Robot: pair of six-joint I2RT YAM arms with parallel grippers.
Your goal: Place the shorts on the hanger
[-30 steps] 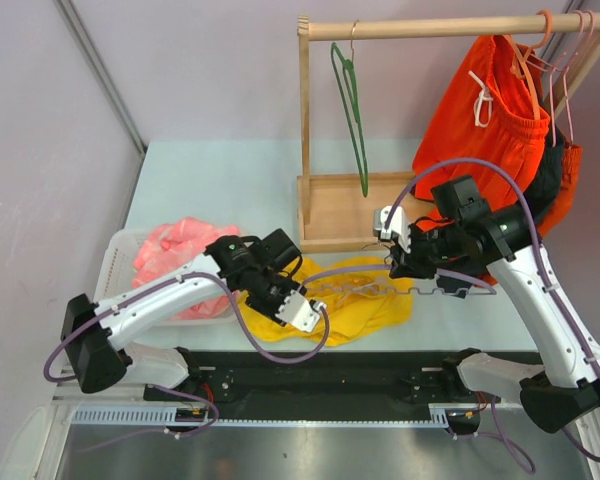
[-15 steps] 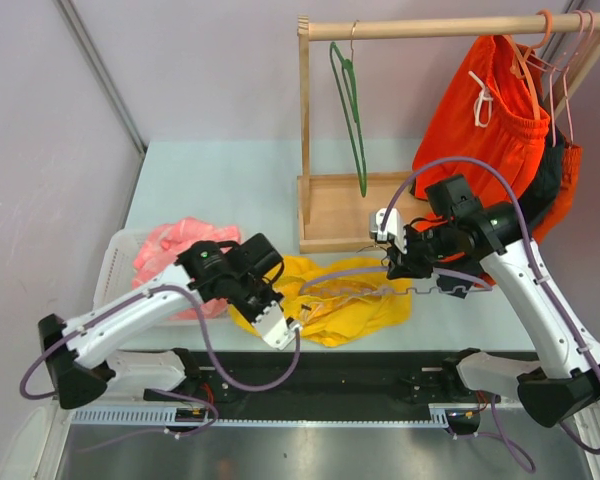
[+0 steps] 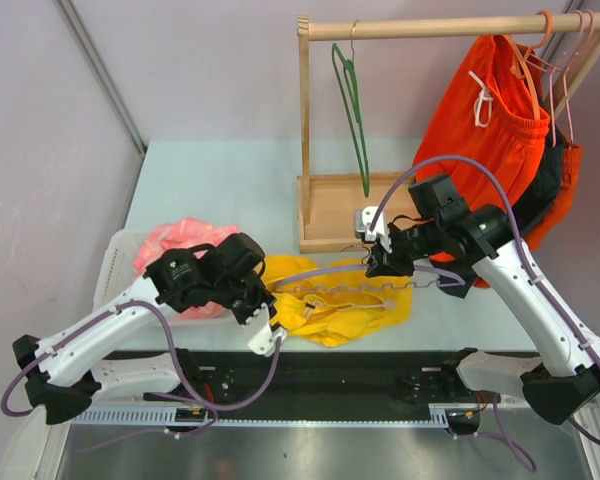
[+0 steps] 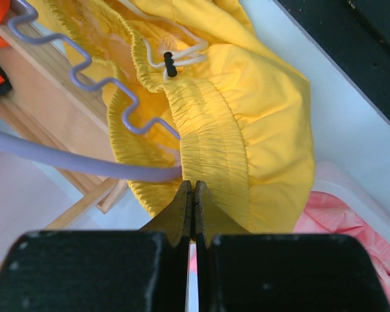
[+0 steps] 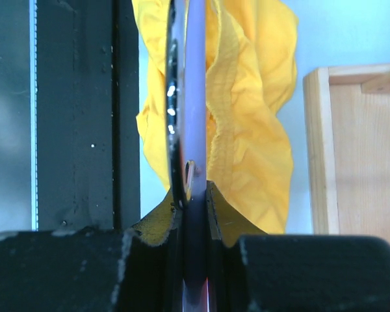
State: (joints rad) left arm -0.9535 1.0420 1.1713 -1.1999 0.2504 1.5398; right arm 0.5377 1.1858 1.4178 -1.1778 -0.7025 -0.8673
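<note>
my right claw was clamped narrow on the thin pale lilac clothes hanger, the plastic pinched between both fingers in my right wrist view. i held it high and nearly flat over the pale table, its wavy notched bar reaching out across the bright yellow fabric shorts.

the shorts lay crumpled on the table just in front of the wooden rack base, their waistband raised at the left end. from my left wrist the elastic waistband and white drawstring were plain to see, and the hanger ran over the gathered yellow cloth. its far end seemed to reach the mouth of the waistband, though i could not tell if it was truly inside.

my left claw was closed tight at the near left edge of the shorts, the fingertips meeting right at the waistband. whether any cloth was caught between them, i could not tell.

by my reckoning the task was early to midway. the hanger was in hand and brought to the garment, but the shorts were not yet on it. left to do: open the waistband, get the bar through, and lift the shorts clear.
</note>
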